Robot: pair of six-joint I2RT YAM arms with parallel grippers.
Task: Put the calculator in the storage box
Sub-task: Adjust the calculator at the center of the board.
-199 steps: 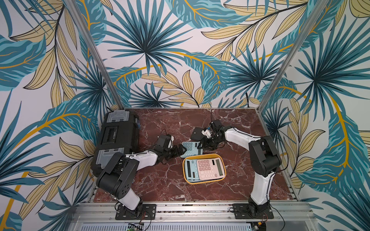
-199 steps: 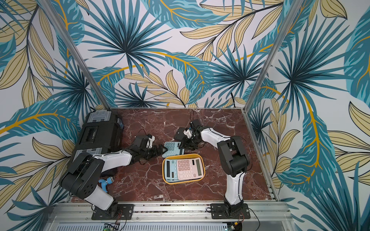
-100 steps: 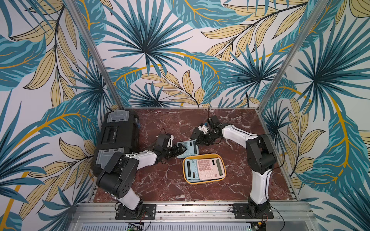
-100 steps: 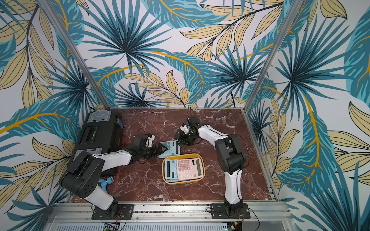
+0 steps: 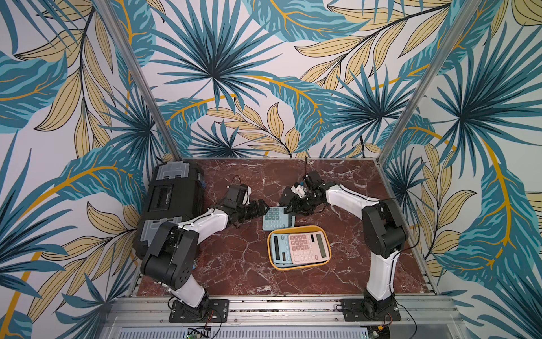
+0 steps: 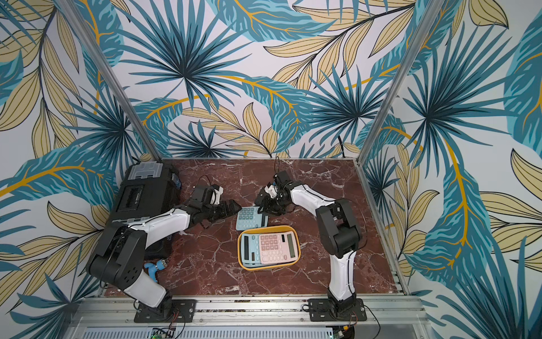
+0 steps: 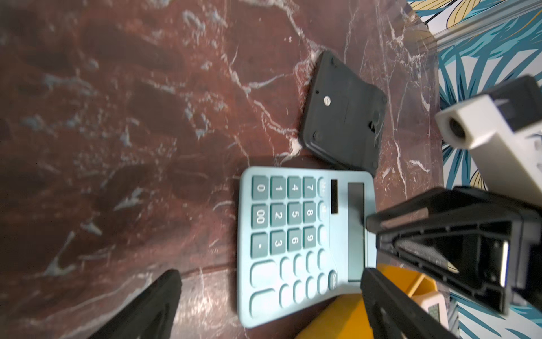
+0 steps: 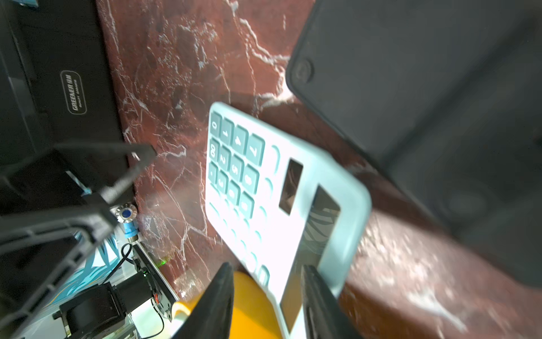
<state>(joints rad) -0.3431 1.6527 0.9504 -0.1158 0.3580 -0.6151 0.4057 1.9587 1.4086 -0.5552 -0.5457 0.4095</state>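
1. Both top views, goods. Calculator: blue, keys up, flat on the table. Just behind the storage box, near edge at the yellow rim, not inside. Half a second back: tipped up on one edge. Now down flat again, close to the spot of a second back.
2. Both top views, arms. Left jaws: spread fully, empty, tips at the key end of the calculator. Right jaws: part open at the display end, nothing lifted.
3. Left wrist view. Calculator level on the table, one corner hidden by the storage box. On the rim or merely beside it: cannot tell. One finger of the right jaws over the display. Black calculator face down just behind.
4. Right wrist view, blurred. Display-end corner of the calculator between the right jaws, with yellow of the storage box showing in the gap on one side. No firm pinch evident.
5. Judgement. Pinch-and-tilt apparently let go without a carry, so placement not yet done. Storage box already filled by a pink calculator overlapping a boxed blue calculator, so a third likely to sit on top. Fresh hold needed, then a short lift over the rim.
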